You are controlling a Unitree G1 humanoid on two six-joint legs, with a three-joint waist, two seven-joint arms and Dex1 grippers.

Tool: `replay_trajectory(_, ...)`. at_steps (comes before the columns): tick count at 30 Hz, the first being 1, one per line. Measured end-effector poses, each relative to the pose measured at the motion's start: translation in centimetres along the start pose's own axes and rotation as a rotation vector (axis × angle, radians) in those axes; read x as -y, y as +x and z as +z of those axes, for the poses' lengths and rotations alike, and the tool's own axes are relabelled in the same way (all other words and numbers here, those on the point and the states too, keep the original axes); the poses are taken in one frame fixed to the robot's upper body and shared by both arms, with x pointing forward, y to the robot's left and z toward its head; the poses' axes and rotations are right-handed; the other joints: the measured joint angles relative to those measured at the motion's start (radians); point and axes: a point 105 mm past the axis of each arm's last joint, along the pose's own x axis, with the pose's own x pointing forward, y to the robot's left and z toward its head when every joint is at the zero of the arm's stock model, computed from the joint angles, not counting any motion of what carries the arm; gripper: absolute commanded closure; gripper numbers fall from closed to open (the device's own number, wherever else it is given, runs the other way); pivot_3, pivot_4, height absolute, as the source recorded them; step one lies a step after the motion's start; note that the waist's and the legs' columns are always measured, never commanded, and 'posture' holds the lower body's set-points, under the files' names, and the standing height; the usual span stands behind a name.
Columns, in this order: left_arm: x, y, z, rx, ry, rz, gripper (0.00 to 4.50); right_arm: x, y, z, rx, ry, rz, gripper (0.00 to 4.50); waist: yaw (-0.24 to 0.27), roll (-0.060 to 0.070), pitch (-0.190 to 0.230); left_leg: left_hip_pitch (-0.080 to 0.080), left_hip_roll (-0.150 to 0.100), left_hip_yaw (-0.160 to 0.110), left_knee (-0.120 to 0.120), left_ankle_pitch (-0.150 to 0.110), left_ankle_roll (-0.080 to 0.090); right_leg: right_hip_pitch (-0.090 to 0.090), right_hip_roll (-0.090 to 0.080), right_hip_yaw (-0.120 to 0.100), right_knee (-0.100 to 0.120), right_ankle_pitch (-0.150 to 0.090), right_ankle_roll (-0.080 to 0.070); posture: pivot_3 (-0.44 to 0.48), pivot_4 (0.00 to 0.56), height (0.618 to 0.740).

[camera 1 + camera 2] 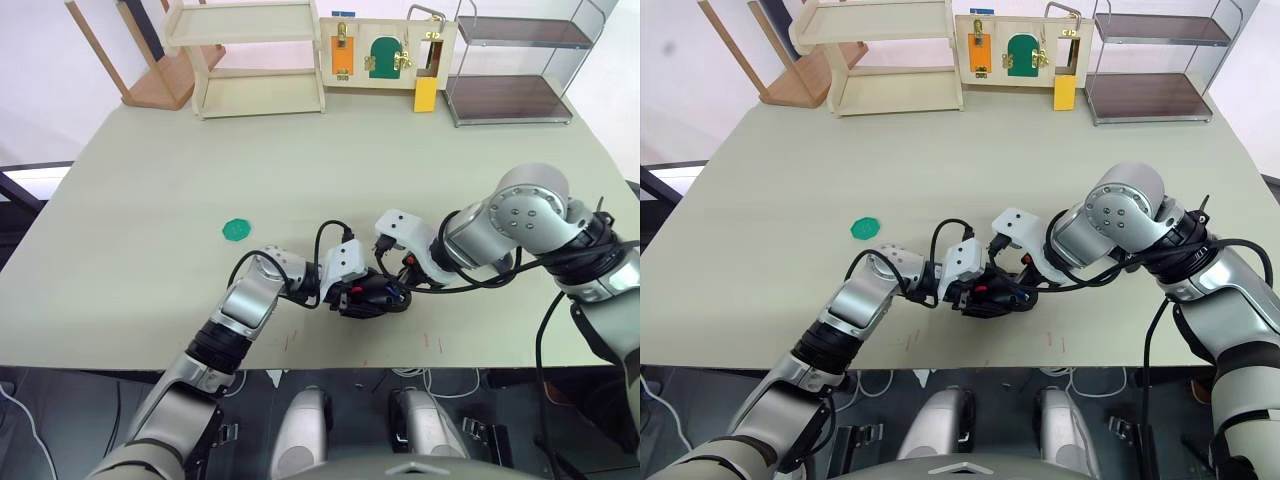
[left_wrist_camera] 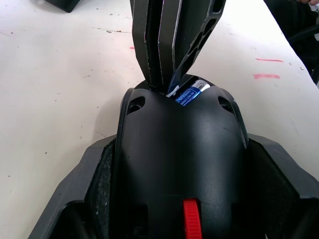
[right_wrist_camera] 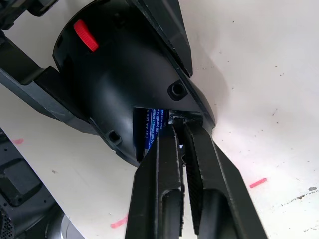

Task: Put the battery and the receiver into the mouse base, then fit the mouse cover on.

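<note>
**Observer:** Where are we with the mouse?

**Operator:** I've got the mouse base gripped in the left gripper, one finger on each flank, so that hand is clamped on the base. It sits near the front edge of the table, well to the robot's right of the green disc.

**Observer:** And the battery?

**Operator:** The battery is down in the recess at the far end of the base; I can see its blue label through the opening. My right gripper comes in from the opposite end, its two fingers drawn together with only a sliver between them, tips at the slot beside the battery. I can't tell whether they're pinching something or just pressing there.

**Observer:** So is it seated?

**Operator:** I'd judge it already in. The label sits at a slight angle, but I'd call it done.

**Observer:** Receiver? Cover?

**Operator:** I can't make out the receiver here. There's a black object at the edge of the left wrist view beyond the base, which may be the mouse cover, but I won't swear to it. My judgement: the battery step is finished, the receiver is probably going in now, and the cover is still to go.
</note>
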Motion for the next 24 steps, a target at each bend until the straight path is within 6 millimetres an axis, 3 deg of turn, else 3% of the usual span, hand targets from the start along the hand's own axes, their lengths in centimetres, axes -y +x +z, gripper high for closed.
replay_trajectory(3, 0.0, 0.0, 0.0, 0.000, 0.000, -0.001, 1.46, 0.5, 0.0, -0.2, -0.006, 0.007, -0.028, 1.57, 0.000, 0.000, 0.000, 0.000, 0.000, 0.000, 0.000, 0.000, 0.000, 0.000, 0.000, 0.000, 0.000, 0.000, 0.000, 0.000, 0.150, 0.740)
replay_trajectory(17, 0.0, 0.1, 0.1, -0.001, 0.002, -0.008, 1.46, 0.3, -0.3, -0.2, -0.003, 0.000, -0.010, 1.57, 0.003, 0.001, 0.000, -0.001, 0.000, 0.000, 0.000, 0.000, 0.000, 0.000, 0.000, -0.001, 0.000, 0.000, 0.000, 0.000, 0.150, 0.740)
replay_trajectory(24, 0.0, 0.1, 0.2, -0.002, 0.003, -0.015, 1.46, 0.4, -1.9, -0.4, 0.082, -0.037, -0.022, 1.57, 0.008, 0.001, 0.000, -0.001, 0.000, 0.000, 0.000, 0.000, 0.000, 0.000, 0.000, -0.002, 0.000, 0.000, 0.000, 0.000, 0.150, 0.740)
